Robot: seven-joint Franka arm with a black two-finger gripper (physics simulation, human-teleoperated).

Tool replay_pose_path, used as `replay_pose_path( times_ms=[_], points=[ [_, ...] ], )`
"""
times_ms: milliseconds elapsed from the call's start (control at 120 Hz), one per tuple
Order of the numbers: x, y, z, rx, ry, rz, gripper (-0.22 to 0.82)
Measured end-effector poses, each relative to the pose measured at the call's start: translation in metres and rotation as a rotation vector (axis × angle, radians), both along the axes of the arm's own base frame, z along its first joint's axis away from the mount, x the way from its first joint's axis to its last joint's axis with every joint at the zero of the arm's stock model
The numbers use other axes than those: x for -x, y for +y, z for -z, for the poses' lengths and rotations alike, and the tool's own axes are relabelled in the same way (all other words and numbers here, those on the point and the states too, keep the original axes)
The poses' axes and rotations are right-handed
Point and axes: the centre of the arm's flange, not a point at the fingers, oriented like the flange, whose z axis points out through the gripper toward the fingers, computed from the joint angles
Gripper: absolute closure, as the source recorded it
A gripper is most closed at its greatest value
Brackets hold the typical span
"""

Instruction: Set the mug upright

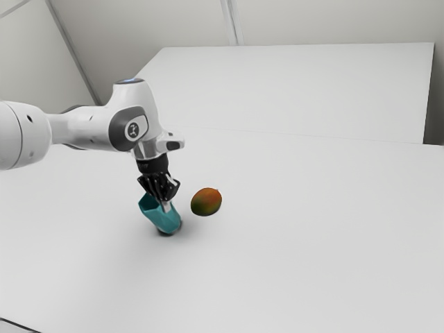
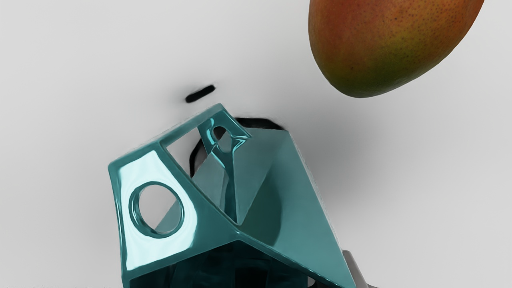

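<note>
In the exterior view the gripper [image 1: 165,202] points down at the teal mug [image 1: 164,220], one light fingertip against its outer side. The mug is tilted, its open end toward the exterior view's upper left and its base low at the lower right, close over the table. In the wrist view the mug [image 2: 300,192] shows its faceted side and the pierced handle part. The gripper [image 2: 333,278] is shut on the mug's wall, with one finger outside it and the other mostly hidden inside the opening.
A red-green mango [image 1: 206,202] lies on the white table [image 1: 298,257], a short way from the mug toward the exterior view's right. The mango [image 2: 384,44] is close to the mug in the wrist view too. Pale walls stand behind the table.
</note>
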Motion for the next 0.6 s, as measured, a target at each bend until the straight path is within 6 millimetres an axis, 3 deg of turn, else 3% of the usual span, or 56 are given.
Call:
replay_pose_path(
  times_ms=[108,342,600],
  points=[
    [0.001,-0.008,0.0,-0.006,0.003,0.004,0.76],
    [0.002,-0.015,-0.005,-0.02,-0.007,-0.002,0.58],
    [-0.003,-0.027,-0.064,-0.063,-0.136,0.009,0.36]
  ],
)
